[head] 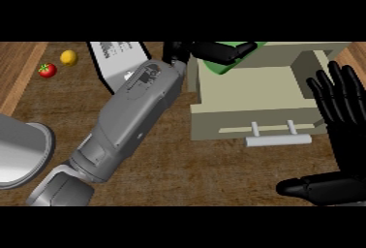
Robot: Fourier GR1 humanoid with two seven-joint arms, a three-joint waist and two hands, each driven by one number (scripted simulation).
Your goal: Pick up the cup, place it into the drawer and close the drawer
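Holding a green cup (227,63) in curled left hand (218,50) fingers above the open drawer (250,104), upper centre; right hand (342,104) resting with straight, released fingers at right edge.

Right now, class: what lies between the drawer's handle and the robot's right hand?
Head view: nothing. Only a bare strip of wooden counter separates the drawer's handle from the open right hand, resting fingers up at the right edge.

Dark wooden counter (178,169) with a paler wood strip (16,72) at left.
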